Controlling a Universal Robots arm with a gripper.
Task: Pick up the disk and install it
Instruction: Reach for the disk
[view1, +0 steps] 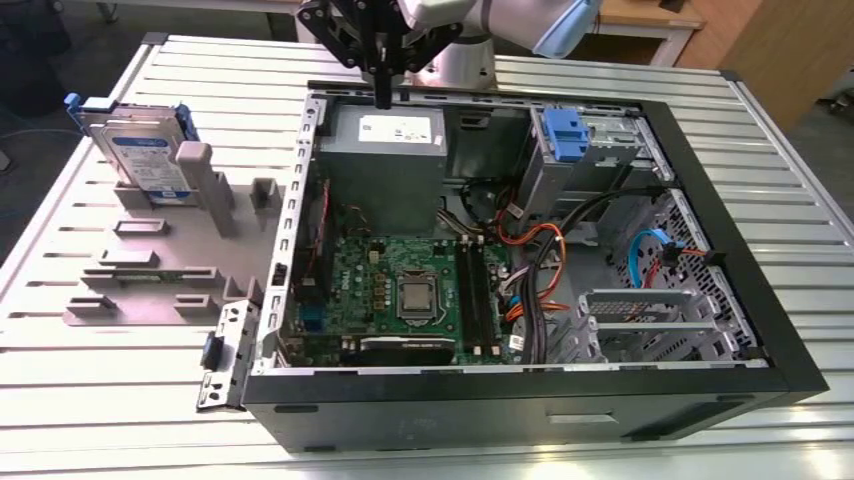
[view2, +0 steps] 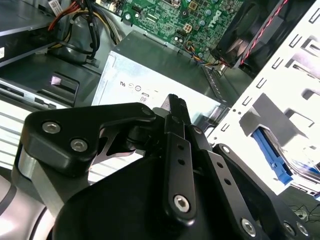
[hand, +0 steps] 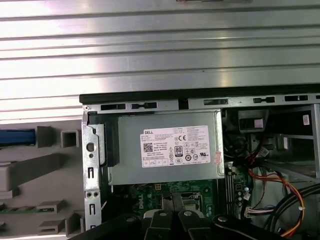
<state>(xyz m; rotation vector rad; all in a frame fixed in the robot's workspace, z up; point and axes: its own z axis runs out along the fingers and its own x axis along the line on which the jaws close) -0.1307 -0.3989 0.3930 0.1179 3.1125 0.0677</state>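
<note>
Silver and blue, the disk (view1: 140, 150) stands upright in a grey holder (view1: 147, 290) on the counter (view1: 80, 400), well apart from the claw (view1: 384, 98) — fingers pressed together, empty, above the power supply (view1: 387, 150). Pick-up is not begun, I judge; a grasp needs the claw opened over the disk.

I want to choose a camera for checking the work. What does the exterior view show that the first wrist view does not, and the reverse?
Exterior view: the labelled face of the disk, upright in the grey holder outside the case, and the blue latch. First wrist view: the slots along the case's rear wall, seen from above. Both: the power supply with its white sticker, the gripper over it, and the orange cables.
</note>
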